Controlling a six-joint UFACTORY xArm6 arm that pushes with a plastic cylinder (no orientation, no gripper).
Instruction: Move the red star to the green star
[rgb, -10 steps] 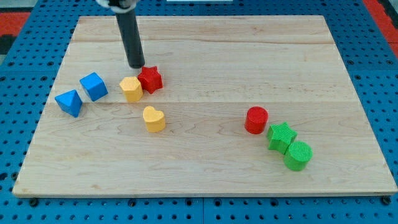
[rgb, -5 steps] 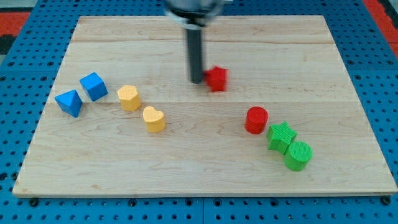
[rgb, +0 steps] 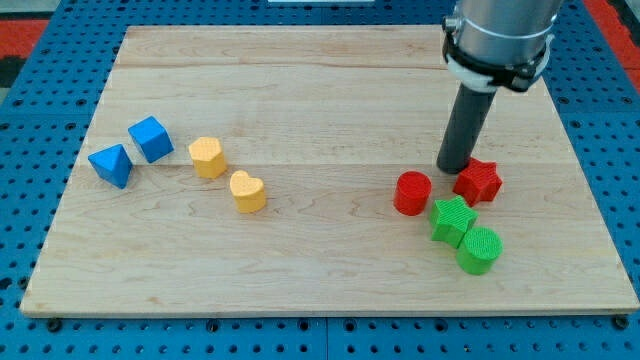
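The red star (rgb: 478, 181) lies at the board's right, just above and to the right of the green star (rgb: 452, 219), close to it; I cannot tell if they touch. My tip (rgb: 453, 168) stands against the red star's upper left side, between it and the red cylinder (rgb: 411, 192).
A green cylinder (rgb: 479, 249) sits just below the green star on its right. A yellow hexagon-like block (rgb: 207, 157) and a yellow heart (rgb: 247, 191) lie left of centre. Two blue blocks (rgb: 150, 138) (rgb: 111, 164) lie at the far left. The board's right edge (rgb: 590, 180) is near.
My tip has pushed the red star from beside the yellow block at the upper left, across the board to the right and down, to beside the green star.
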